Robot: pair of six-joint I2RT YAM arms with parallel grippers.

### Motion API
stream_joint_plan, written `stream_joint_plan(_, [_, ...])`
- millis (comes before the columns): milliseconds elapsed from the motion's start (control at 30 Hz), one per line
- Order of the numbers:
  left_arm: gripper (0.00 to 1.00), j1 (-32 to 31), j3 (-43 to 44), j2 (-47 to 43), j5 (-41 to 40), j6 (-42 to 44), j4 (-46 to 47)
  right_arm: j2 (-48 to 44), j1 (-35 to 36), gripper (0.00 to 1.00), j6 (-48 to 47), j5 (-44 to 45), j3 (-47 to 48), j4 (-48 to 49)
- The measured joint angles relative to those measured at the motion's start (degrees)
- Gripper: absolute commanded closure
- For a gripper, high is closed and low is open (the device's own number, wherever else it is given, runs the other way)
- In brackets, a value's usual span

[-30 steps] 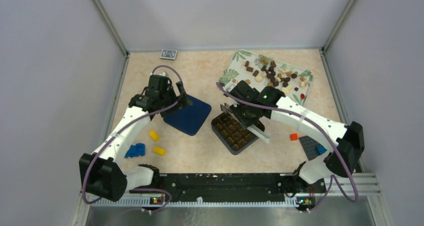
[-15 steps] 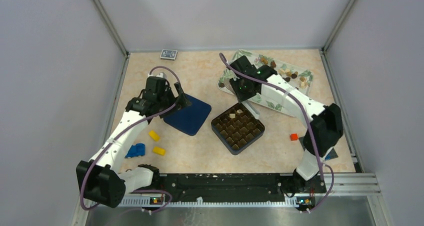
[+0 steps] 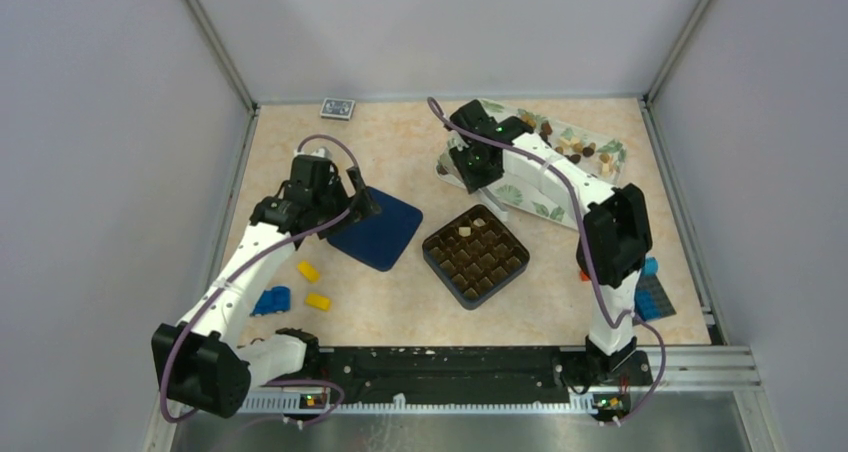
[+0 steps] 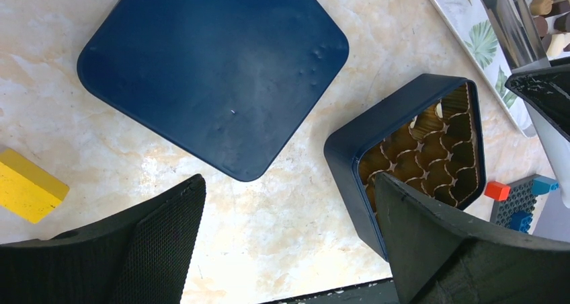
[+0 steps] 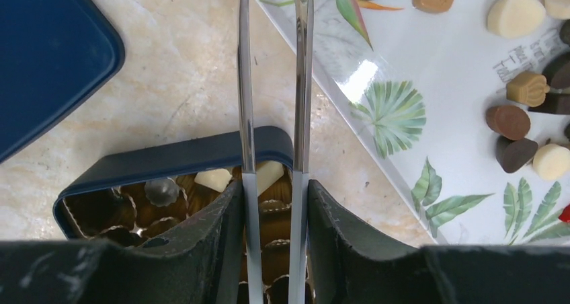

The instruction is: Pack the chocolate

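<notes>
While the right gripper (image 3: 469,166) hung over the tray's (image 3: 536,208) near edge, chocolates (image 3: 574,149) lay farther back. Left wrist: the left gripper (image 4: 289,183) stood spread wide near the lid (image 4: 215,68), bare tabletop (image 4: 296,149) separating lid from box (image 4: 363,139). Right wrist: the right gripper pinched tweezers (image 5: 272,82), apparently empty; chocolates lay rightward, apart.

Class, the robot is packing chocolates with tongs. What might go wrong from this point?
1. The tongs are thin and smooth; a small rounded chocolate may slip out between tray and box.
2. The box cells are narrow, so a piece could land crooked or on the cream pieces already in.
</notes>
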Motion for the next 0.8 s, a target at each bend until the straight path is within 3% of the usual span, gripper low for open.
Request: stream_joint_plan(800, [0.01, 0.3, 0.0, -1.0, -0.2, 0.0, -0.1, 6.2, 0.0, 0.61, -0.7, 3.7, 3.1, -0.2])
